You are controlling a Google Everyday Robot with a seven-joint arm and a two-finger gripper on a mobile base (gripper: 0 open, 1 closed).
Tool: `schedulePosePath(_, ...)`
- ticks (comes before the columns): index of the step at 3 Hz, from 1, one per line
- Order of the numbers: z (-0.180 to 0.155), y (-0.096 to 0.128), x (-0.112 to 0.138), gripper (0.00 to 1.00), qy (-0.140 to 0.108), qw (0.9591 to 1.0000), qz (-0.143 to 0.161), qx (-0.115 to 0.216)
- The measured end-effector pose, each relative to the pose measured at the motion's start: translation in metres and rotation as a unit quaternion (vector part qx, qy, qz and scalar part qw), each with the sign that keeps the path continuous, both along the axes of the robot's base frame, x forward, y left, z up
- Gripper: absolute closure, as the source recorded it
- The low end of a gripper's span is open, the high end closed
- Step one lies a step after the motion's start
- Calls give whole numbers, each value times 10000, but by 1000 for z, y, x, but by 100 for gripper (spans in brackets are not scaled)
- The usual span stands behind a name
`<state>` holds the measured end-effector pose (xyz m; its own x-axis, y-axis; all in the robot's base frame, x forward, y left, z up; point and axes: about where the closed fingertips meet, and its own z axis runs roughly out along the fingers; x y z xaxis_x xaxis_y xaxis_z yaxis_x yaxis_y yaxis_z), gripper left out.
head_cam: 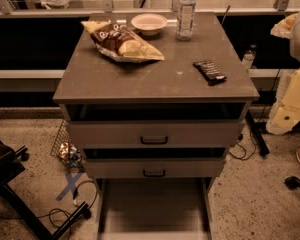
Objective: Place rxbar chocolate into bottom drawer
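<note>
The rxbar chocolate [210, 71], a flat black bar with pale lettering, lies on the right side of the cabinet top [155, 76], near the front right corner. The bottom drawer [154, 204] is pulled out towards me at the foot of the cabinet, and its pale floor is bare. Pale parts of my arm [294, 96] show at the right edge, beside the cabinet and to the right of the bar. My gripper is in view.
A brown-and-yellow chip bag [121, 41], a white bowl [149, 23] and a water bottle [186, 13] stand on the back half of the top. The two upper drawers [154, 134] with black handles are closed. A black chair base [10, 179] and cables lie on the floor at the left.
</note>
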<state>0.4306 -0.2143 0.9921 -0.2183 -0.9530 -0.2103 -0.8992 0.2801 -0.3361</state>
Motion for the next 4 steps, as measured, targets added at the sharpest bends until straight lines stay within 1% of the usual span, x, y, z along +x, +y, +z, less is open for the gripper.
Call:
schedulePosePath(1, 0, -1, 3, 0, -33, 10000, -36, 39)
schedulePosePath(2, -7, -12, 29, 0, -241, 9989, -301, 270)
schedulePosePath(3, -23, -54, 105, 0, -868, 9862, -1006, 989)
schedulePosePath(4, -32, -80, 150, 0, -1161, 9696, -1615, 1424)
